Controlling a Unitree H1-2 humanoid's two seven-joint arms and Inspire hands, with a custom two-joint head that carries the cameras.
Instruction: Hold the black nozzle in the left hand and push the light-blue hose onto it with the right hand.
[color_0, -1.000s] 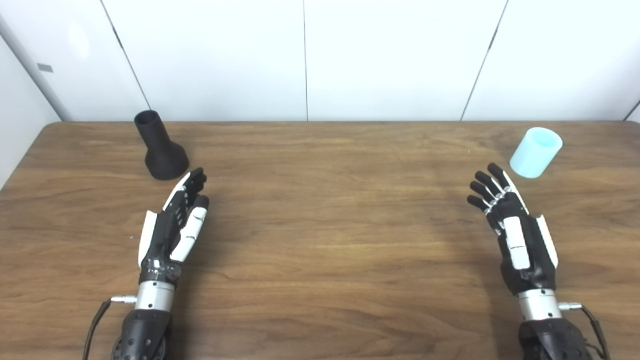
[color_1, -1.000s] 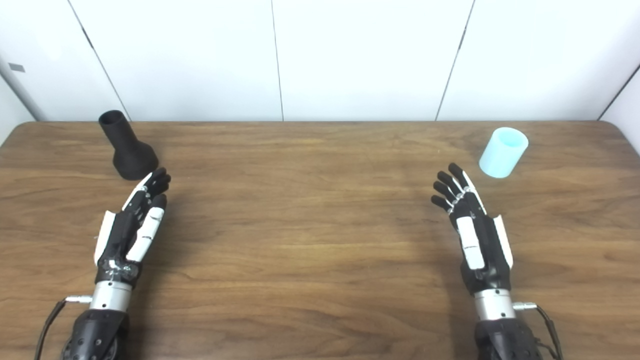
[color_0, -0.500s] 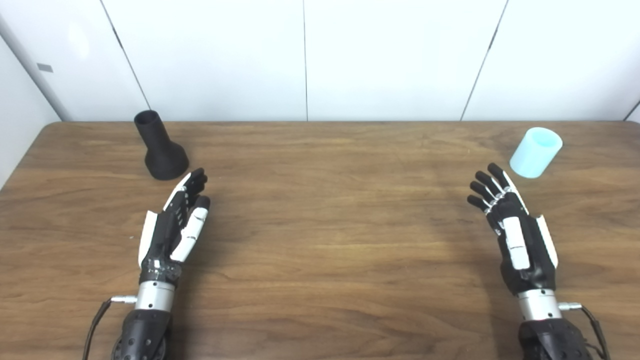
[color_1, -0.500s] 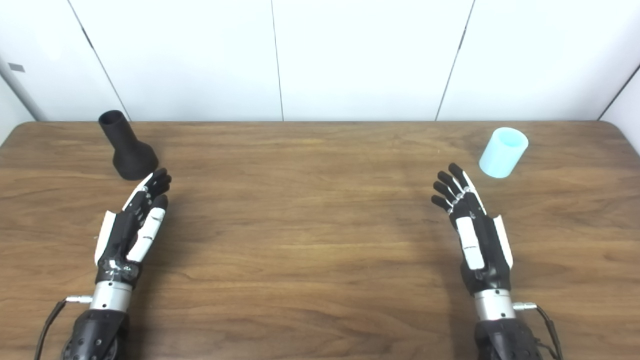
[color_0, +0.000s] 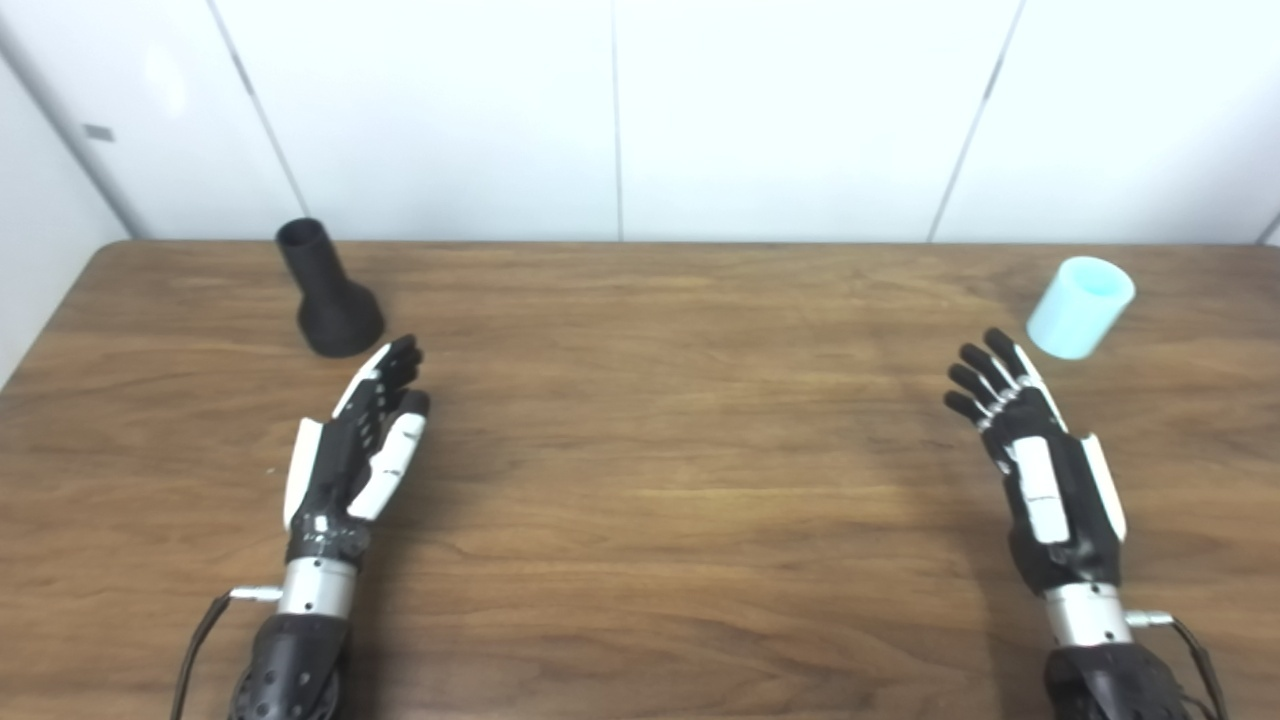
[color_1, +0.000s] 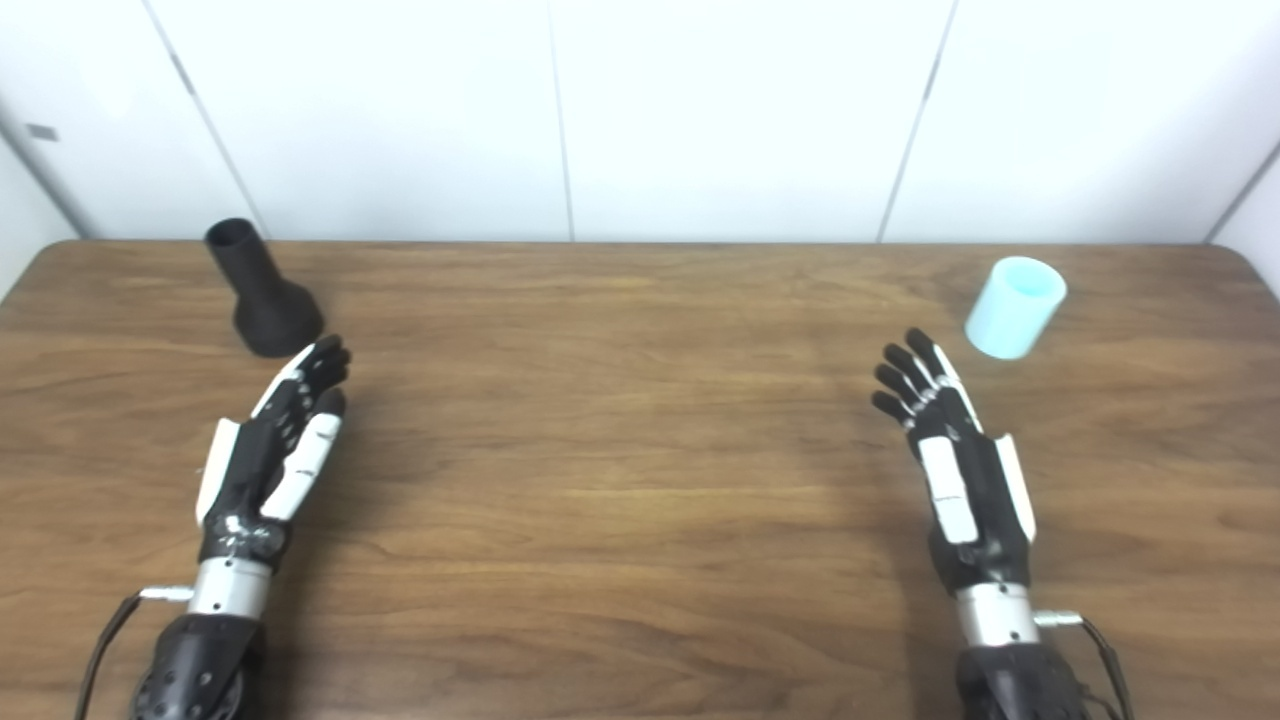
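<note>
- Two arms come in from the near edge of the wooden desk (color_0: 640, 480), one on the left side and one on the right, well apart from each other.
- Nearest, each arm shows a black forearm, then a silver wrist ring with a thin cable beside it.
- Left robot hand (color_0: 355, 455) lies over the desk with its fingers stretched out and slightly apart, pointing far and a little right; it holds nothing.
- Right robot hand (color_0: 1035, 450) is likewise spread, fingers (color_1: 905, 375) fanned apart and pointing far and a little left; it holds nothing.
- Farther on the left, the black nozzle (color_0: 325, 295) stands on the desk on its wide flared base, its narrow open neck leaning toward the far left. It sits just beyond the left fingertips, near them but not touching.
- Farther on the right, the light-blue hose (color_0: 1080, 307), a short pale cylinder with an open top, stands on the desk, tilted a little right. It is just beyond and to the right of the right fingertips, not touching.
- Farthest, white wall panels (color_0: 640, 110) with thin dark seams rise behind the desk's far edge.
</note>
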